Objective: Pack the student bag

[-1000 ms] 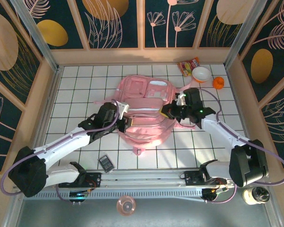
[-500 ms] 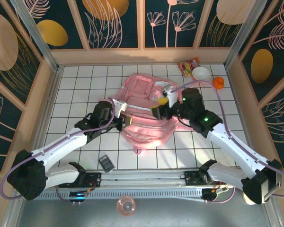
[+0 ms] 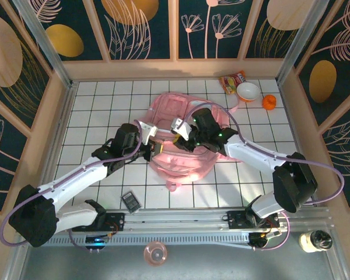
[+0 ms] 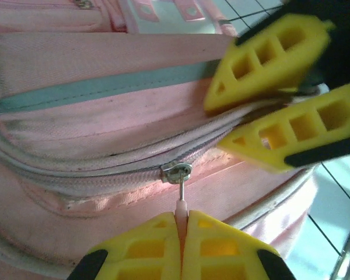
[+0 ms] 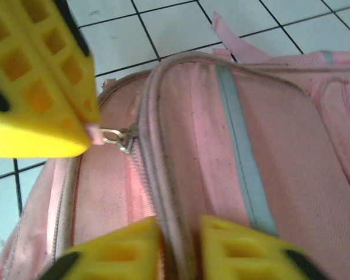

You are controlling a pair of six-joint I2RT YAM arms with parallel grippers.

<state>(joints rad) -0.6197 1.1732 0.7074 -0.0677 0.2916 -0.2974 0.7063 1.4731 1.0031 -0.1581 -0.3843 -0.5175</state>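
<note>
1. The bag (image 3: 182, 166) is laid flat in the middle of the table (image 3: 93, 105), between the two arms, where both grippers can reach it.
2. The left gripper (image 4: 182, 219) is closed fully on the pink zip pull (image 4: 181, 205), with the slider (image 4: 176, 172) just beyond its fingertips. The pull is held taut, presumably so that the slider can be drawn along the zip.
3. The right gripper (image 5: 178, 230) is closing on the bag's piped rim (image 5: 154, 169), just beside the zip. The fabric lies between its fingers, not yet pinched. The coming hold is judged to be a brace, so that the soft bag is not dragged along when the zip is pulled.
4. How much of the zip is already undone cannot be told, since part of it is hidden under the right gripper.
5. A bowl (image 3: 248, 91) and a packet (image 3: 232, 80) are left at the far right, well apart from the bag. Packing is judged to be at the zip-working stage.
</note>
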